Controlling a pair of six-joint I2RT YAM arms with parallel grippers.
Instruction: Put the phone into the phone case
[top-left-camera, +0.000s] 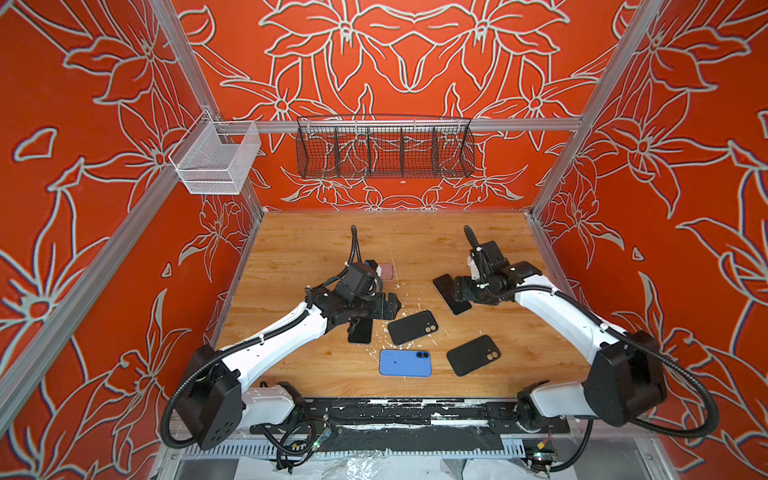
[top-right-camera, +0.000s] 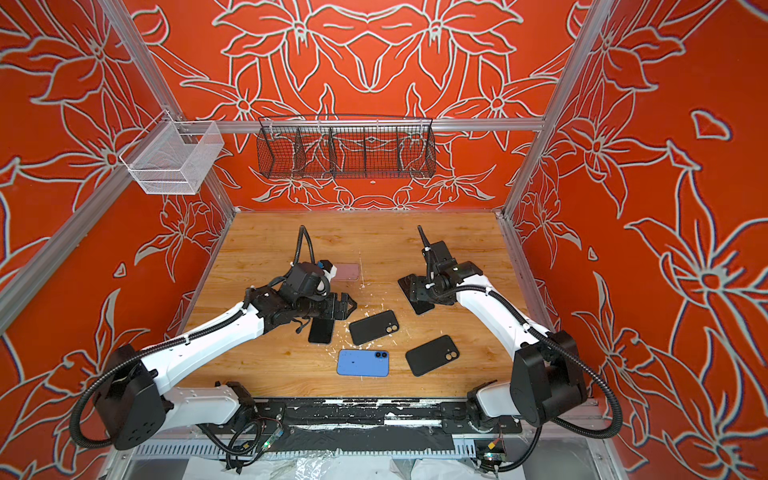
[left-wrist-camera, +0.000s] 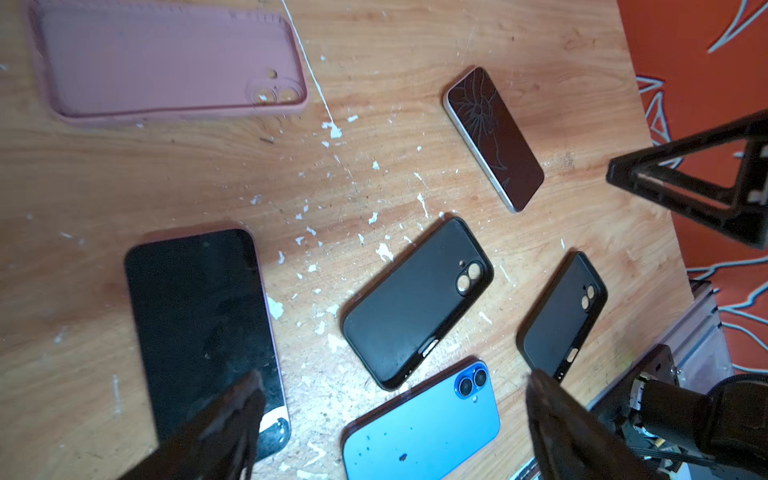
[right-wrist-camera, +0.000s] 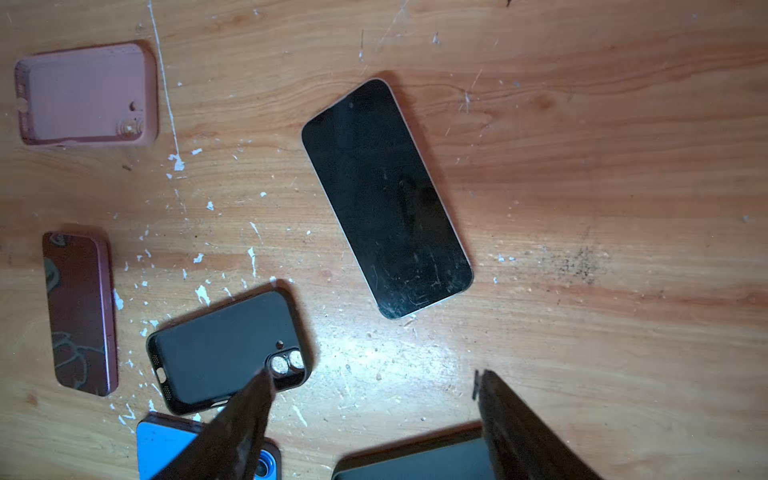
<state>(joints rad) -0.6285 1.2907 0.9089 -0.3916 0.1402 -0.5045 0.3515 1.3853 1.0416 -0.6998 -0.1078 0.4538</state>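
Observation:
Several phones and cases lie flat on the wooden table (top-left-camera: 299, 249). My right gripper (right-wrist-camera: 374, 374) hangs open with nothing between its fingers, just above a dark-screened phone (right-wrist-camera: 386, 199) (top-left-camera: 461, 308). My left gripper (left-wrist-camera: 395, 380) (top-left-camera: 392, 305) is open too, over bare wood between another dark phone (left-wrist-camera: 199, 332) (top-left-camera: 359, 332) and a blue phone (left-wrist-camera: 419, 424) (top-left-camera: 405, 363) lying back up. A black case (left-wrist-camera: 415, 303) (top-left-camera: 412, 327) lies just past its fingers. A second black case (top-left-camera: 473, 355) lies further right. A pink case (left-wrist-camera: 166, 62) (top-left-camera: 387, 271) lies open side up behind the left wrist.
White paint flecks (left-wrist-camera: 332, 129) dot the table's middle. A black wire basket (top-left-camera: 384, 147) hangs on the back rail and a white mesh basket (top-left-camera: 216, 160) on the left rail. Red patterned walls close three sides. The black base rail (top-left-camera: 415, 411) runs along the front edge.

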